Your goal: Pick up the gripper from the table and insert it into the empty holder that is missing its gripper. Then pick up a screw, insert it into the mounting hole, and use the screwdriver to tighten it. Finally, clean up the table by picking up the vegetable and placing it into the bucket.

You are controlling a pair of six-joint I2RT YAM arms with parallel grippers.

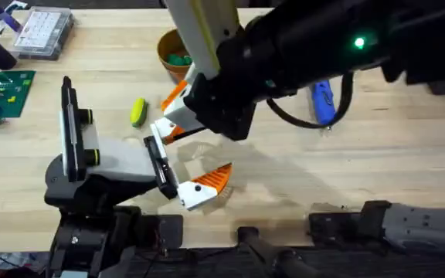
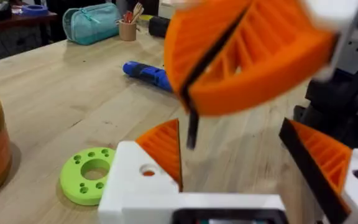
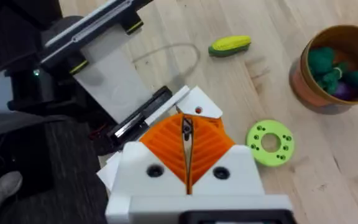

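The pale wooden table [image 1: 361,170] fills the overhead view. The blurred right arm [image 1: 300,54] hides part of the bucket [image 1: 172,54] at upper centre. The screwdriver [image 1: 321,100] lies to the right and the yellow vegetable [image 1: 137,112] at centre-left. In the left wrist view, the left gripper [image 2: 232,130] gapes wide and empty. In the right wrist view, the right gripper [image 3: 187,134] pinches a thin dark piece [image 3: 187,126] too small to identify.

Pale blond wood-grain table [image 1: 408,154]. Orange-brown bucket [image 3: 303,78] holding green and purple items. Yellow vegetable [image 3: 230,45] with green ends. Bright blue screwdriver [image 1: 321,100]. Lime-green disc [image 3: 270,142] dotted with small holes. Orange ribbed pads on white bases on the right gripper [image 3: 187,149]. Grey-and-black assembly [image 1: 103,158] with yellow knobs
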